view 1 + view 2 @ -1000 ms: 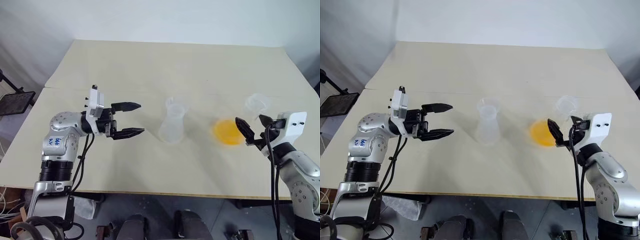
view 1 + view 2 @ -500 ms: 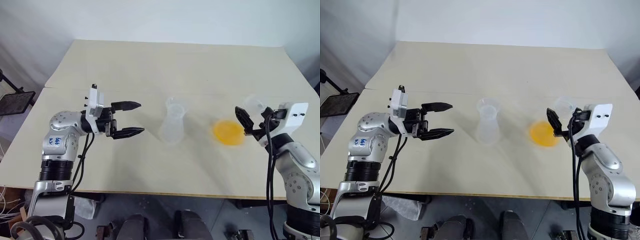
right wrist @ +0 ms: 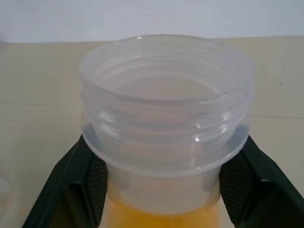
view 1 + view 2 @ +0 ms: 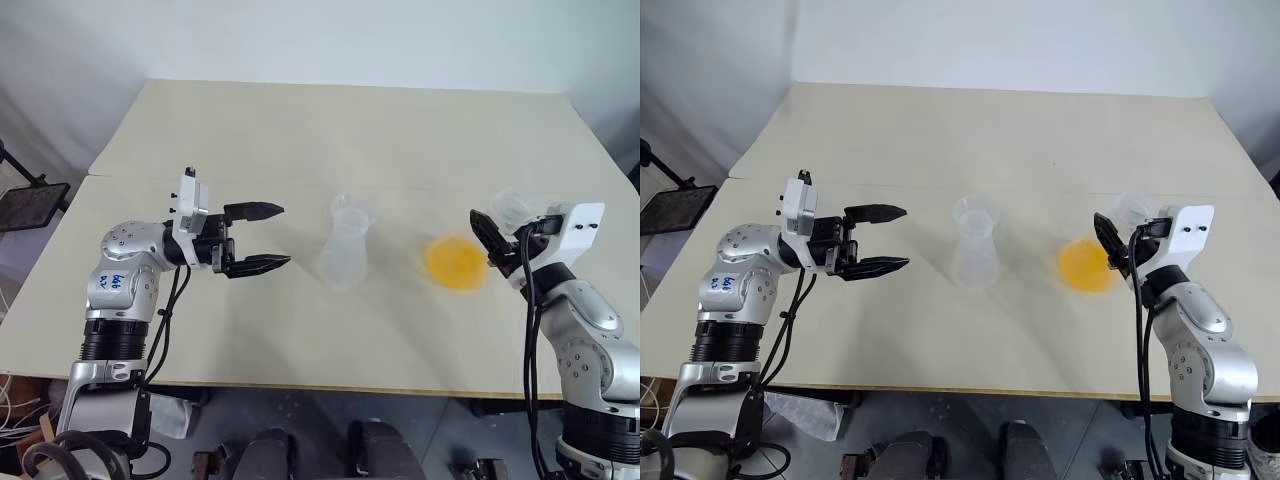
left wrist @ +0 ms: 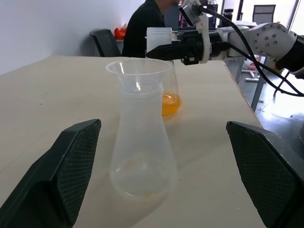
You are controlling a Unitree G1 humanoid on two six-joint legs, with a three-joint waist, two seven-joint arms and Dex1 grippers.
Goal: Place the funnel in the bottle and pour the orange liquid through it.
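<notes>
- Two clear flasks are seen standing on the pale table (image 4: 300,130), well apart from each other.
- Near the middle of the table, the bottle (image 4: 345,244) is seen upright. It looks empty, and the clear funnel sits in its open mouth.
- The left gripper (image 4: 262,238) is held level beside the bottle, pointing at it from the robot's left. Its two black fingers are spread wide apart, and nothing is touched by them.
- In the left wrist view, the bottle (image 5: 141,130) is framed between the two spread fingers (image 5: 61,178), with a gap on each side.
- On the right side of the table, the bigger flask (image 4: 1102,250) is seen, with the orange liquid (image 4: 1085,266) lying in its bottom.
- The neck of this flask is clamped by the right gripper (image 4: 498,246), just under the threaded rim.
- In the right wrist view, the rim of the bigger flask (image 3: 166,102) is seen close up, with a black finger pressed on each side of the neck and the orange liquid (image 3: 161,216) below.
- The faint clear shape behind the right gripper is the rim of the bigger flask.
- A person in dark clothes (image 5: 147,23) is seen far behind the table in the left wrist view.
</notes>
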